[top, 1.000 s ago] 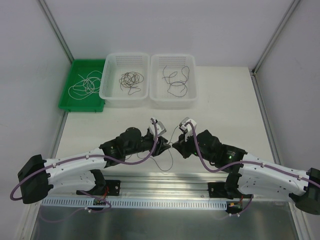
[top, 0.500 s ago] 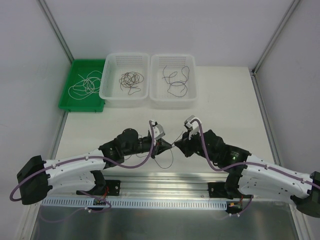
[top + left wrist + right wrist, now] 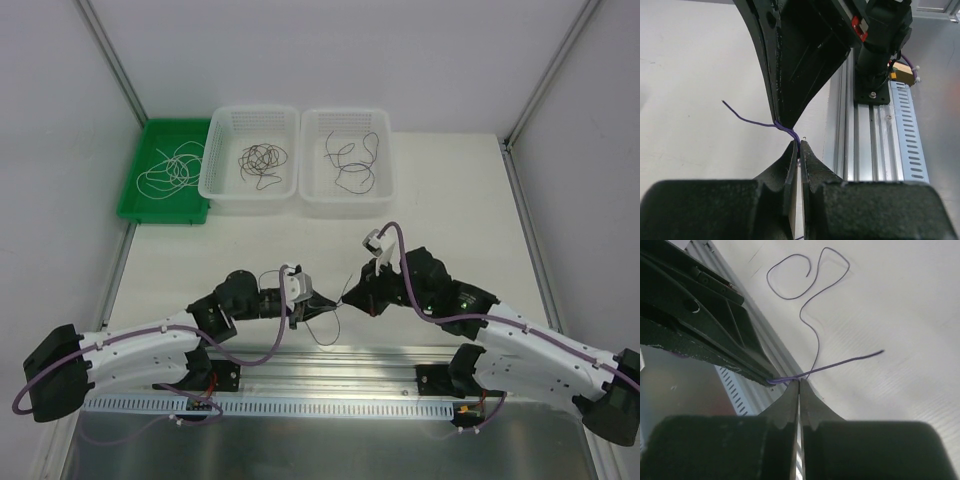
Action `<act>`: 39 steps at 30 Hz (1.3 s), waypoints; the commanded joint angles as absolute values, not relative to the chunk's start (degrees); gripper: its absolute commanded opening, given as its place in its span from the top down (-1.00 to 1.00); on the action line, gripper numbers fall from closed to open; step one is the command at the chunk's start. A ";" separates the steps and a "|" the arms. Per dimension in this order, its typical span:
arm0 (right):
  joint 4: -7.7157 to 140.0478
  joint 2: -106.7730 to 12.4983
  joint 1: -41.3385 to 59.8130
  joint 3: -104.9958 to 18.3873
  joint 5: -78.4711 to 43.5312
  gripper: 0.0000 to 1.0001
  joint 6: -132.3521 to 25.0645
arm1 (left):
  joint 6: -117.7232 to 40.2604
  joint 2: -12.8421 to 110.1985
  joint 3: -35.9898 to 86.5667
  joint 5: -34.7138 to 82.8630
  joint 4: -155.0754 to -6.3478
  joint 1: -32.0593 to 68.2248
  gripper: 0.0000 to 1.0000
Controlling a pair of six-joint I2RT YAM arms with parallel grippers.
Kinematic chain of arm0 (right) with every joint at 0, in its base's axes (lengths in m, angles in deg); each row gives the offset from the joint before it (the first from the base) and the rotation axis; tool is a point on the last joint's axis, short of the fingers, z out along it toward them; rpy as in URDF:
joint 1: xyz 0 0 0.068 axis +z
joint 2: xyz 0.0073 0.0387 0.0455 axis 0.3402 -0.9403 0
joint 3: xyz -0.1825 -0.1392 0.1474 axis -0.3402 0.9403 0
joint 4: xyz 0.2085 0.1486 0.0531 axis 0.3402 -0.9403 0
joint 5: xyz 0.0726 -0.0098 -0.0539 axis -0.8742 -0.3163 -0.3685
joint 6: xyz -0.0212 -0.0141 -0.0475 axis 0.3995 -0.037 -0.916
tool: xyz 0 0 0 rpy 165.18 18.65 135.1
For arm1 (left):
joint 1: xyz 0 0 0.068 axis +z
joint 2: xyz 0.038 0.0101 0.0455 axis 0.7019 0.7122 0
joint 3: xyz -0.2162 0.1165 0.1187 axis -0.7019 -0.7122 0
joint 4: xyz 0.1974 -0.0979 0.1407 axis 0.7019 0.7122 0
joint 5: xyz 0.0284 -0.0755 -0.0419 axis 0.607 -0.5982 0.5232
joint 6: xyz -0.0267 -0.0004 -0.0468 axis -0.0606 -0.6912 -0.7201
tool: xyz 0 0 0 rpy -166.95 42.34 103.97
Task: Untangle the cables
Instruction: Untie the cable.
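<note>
1. Purple cable, very thin, was held above the near edge of the white table, stretched between the tips of the two arms.
2. On it the left gripper had its jaws pressed together, pinching the strand at the very tips.
3. The right gripper was clamped on the same strand, its tips almost touching the left ones, point to point.
4. In the right wrist view, one short free end stuck out from the pinch over the table. The longer part curved away and ended in an open loop on the table surface.
5. An aluminium rail ran along the table's near edge, just beside the pinch.
6. At the far side, whitish cables lay loosely coiled in a green tray.
7. A dark tangle sat in the left white basket, and looser dark cables lay in the right white basket, which touched the left one.
</note>
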State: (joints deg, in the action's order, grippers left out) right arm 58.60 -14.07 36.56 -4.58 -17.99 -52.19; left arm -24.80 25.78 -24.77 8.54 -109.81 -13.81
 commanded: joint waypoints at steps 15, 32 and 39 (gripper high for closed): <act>70.12 -24.51 29.42 -8.01 -40.45 0.99 -50.87 | -22.32 15.37 -33.97 8.67 -119.32 -14.39 0.44; 41.80 -28.19 40.49 -22.16 -1.58 0.99 -53.16 | -20.21 23.35 -21.40 36.02 -105.24 -18.79 -0.52; 40.92 -29.25 42.16 -23.39 2.03 0.99 -52.64 | -20.30 27.76 -18.14 37.96 -103.57 -20.10 -0.20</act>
